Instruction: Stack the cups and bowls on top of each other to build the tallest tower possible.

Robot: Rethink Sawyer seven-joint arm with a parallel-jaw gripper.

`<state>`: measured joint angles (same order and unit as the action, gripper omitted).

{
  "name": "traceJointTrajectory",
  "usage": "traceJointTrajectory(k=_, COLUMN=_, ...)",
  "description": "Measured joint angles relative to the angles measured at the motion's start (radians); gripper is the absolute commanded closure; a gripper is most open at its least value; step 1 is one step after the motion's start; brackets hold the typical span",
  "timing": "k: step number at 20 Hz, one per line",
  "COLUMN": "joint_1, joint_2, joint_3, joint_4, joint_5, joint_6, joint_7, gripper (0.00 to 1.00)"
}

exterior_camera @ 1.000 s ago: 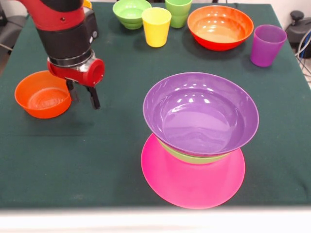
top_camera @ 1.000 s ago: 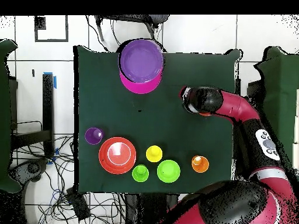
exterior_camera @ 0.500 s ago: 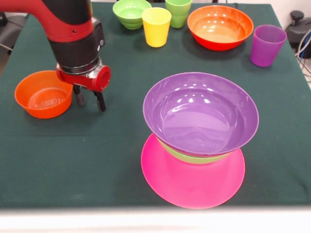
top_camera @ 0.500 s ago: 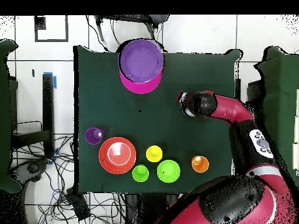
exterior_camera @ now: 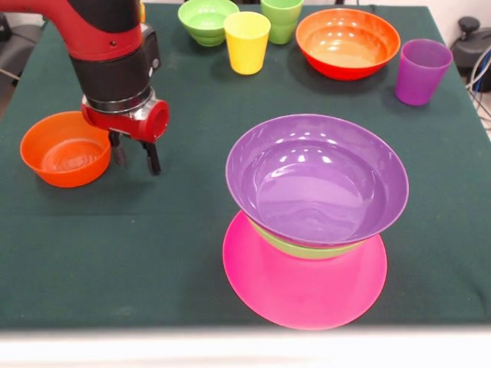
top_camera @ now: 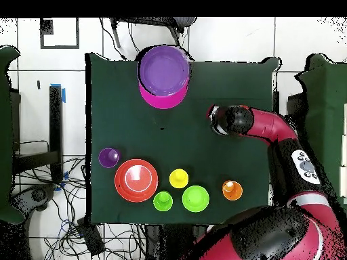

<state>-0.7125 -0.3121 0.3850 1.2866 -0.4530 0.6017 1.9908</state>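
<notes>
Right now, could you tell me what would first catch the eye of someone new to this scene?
Probably the wide glossy purple plastic bowl, stacked on a light green bowl over the large pink plate at the table's near edge in the front view. Next, the red and black arm's gripper, jaws open, right beside a small orange-red plastic bowl at the left.

Purple bowl nested atop green bowl on pink plate.
</notes>
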Motion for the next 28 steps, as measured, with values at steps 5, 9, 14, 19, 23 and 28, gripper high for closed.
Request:
traceJointTrajectory(k=5, joint_1=0.001, joint_2=-0.042, joint_3=0.000, joint_4=0.004, joint_5=-0.001, joint_6=0.000, joint_7=0.000, gripper=0.00)
traceJointTrajectory(k=9, joint_1=0.001, joint_2=-0.071, joint_3=0.000, joint_4=0.006, joint_5=-0.002, joint_6=0.000, joint_7=0.000, gripper=0.00)
traceJointTrajectory(k=14, joint_1=0.001, joint_2=-0.093, joint_3=0.000, joint_4=0.008, joint_5=-0.004, joint_6=0.000, joint_7=0.000, gripper=0.00)
traceJointTrajectory(k=19, joint_1=0.001, joint_2=-0.103, joint_3=0.000, joint_4=0.009, joint_5=-0.005, joint_6=0.000, joint_7=0.000, gripper=0.00)
traceJointTrajectory(k=23, joint_1=0.001, joint_2=-0.103, joint_3=0.000, joint_4=0.009, joint_5=-0.007, joint_6=0.000, joint_7=0.000, gripper=0.00)
traceJointTrajectory(k=28, joint_1=-0.004, joint_2=-0.089, joint_3=0.000, joint_4=0.009, joint_5=-0.007, joint_6=0.000, joint_7=0.000, gripper=0.00)
